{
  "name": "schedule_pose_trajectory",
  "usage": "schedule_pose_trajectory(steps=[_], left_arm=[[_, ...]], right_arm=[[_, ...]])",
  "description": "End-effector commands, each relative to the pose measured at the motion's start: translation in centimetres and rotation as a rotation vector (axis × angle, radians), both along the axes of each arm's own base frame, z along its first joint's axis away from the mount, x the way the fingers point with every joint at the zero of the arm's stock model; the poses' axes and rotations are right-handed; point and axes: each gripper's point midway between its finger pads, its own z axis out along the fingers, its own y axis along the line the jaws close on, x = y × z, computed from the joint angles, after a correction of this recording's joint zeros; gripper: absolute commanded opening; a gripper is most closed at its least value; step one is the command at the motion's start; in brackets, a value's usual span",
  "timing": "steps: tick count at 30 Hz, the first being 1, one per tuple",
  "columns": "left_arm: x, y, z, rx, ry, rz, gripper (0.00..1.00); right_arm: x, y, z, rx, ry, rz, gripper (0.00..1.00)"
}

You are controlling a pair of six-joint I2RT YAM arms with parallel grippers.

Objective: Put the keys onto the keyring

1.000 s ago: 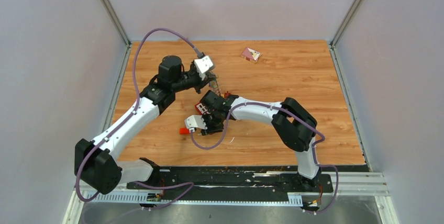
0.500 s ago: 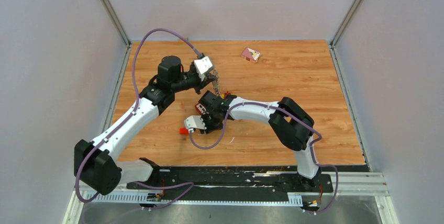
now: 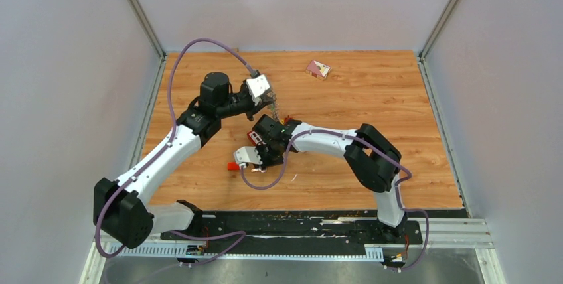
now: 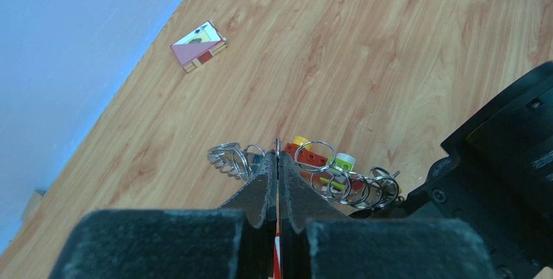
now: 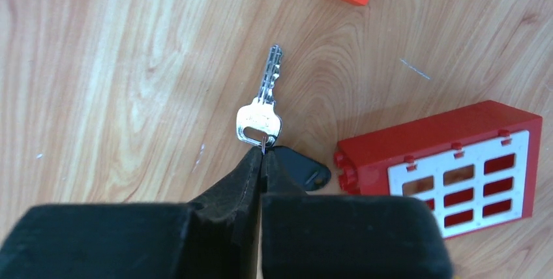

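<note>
The keyring (image 4: pixel 277 142) is standing edge-on between the tips of the left claw (image 4: pixel 278 158), which is clenching it above the tabletop (image 4: pixel 391 44). Small split rings (image 4: pixel 228 158) are fanning out at its 9 and 3 o'clock. A silver key (image 5: pixel 261 106) is pointing to 12 o'clock from the right claw (image 5: pixel 262 155), which is clenching what looks like a thin wire loop (image 5: pixel 263 142) at the key's hole. A black key head (image 5: pixel 301 170) is lying just beside at 4 o'clock, with a red brick panel (image 5: pixel 450 155) at 3 o'clock.
</note>
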Motion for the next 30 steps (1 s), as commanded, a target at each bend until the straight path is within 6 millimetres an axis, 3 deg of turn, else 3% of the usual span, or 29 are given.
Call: schedule_pose_trajectory(steps=[1,6,16,20,24,30], left_arm=[[-1.2,0.0,2.1,0.002,-0.080,-0.065,0.00],[-2.8,-0.1,1.2,0.055,-0.061,-0.157,0.00],[-6.0,-0.8,0.6,0.039,-0.027,-0.312,0.00],[-6.5,-1.2,0.1,0.014,-0.005,-0.339,0.00],[-5.6,-1.2,-0.1,-0.009,-0.008,-0.291,0.00],[-4.1,-1.4,0.5,-0.036,-0.003,-0.225,0.00]], right_arm=[[-1.1,0.3,5.3,0.104,-0.005,0.003,0.00],[-2.7,-2.0,8.9,0.165,0.030,0.003,0.00],[-5.1,-9.1,15.7,0.336,0.113,-0.034,0.00],[-5.7,-10.4,17.3,0.393,0.073,-0.056,0.00],[-7.3,-11.0,18.3,0.442,0.112,-0.038,0.00],[-9.6,-10.1,19.2,0.504,0.248,0.032,0.00]])
